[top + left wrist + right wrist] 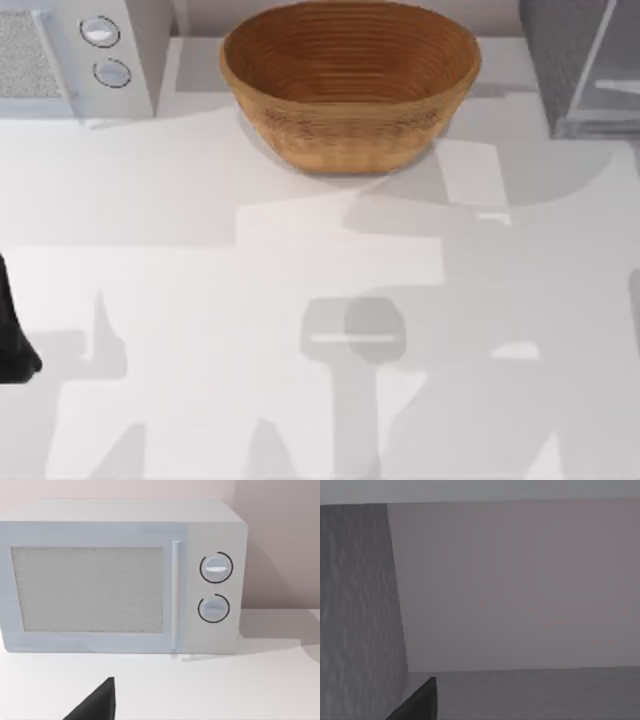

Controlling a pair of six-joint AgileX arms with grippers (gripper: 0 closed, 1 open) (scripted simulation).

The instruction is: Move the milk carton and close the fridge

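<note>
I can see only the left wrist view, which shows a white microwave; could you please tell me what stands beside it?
Observer: In the top view, a wicker basket stands to the right of the microwave, at the far middle of the table.
Operator: Thank you. Where is the fridge?
Observer: The fridge is in the far right corner; the right wrist view faces its grey wall.
Operator: And my left arm?
Observer: The left arm is at the table's left edge.

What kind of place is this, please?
Probably a kitchen counter, in simulation: a white microwave with two knobs, a wicker basket and a grey fridge stand on a white table.
</note>
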